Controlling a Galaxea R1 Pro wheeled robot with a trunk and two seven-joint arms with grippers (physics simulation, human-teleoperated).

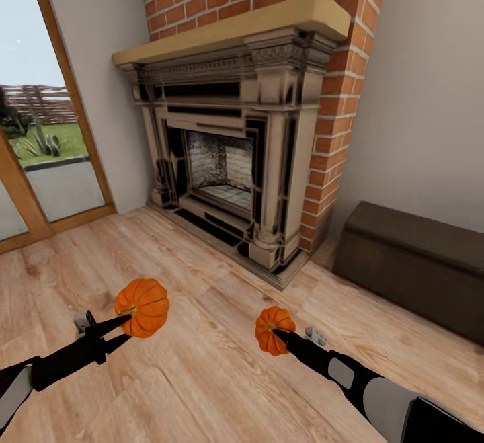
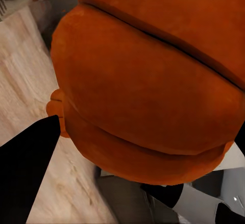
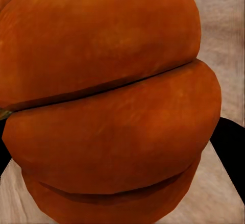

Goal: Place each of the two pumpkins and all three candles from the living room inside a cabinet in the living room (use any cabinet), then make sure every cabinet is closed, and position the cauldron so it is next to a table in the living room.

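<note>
Each of my grippers holds one of the two orange ribbed pumpkins above the wood floor, in front of the fireplace. My left gripper is shut on the larger-looking pumpkin; up close that pumpkin sits against a black finger. My right gripper is shut on the other pumpkin, and the right wrist view shows this pumpkin with a dark finger beside it. A low dark-brown cabinet stands closed against the right wall, beyond the right arm.
A stone fireplace with a pale mantel and a brick chimney stands straight ahead. A wood-framed glass door is at the left. Bare wood floor lies between me and the hearth.
</note>
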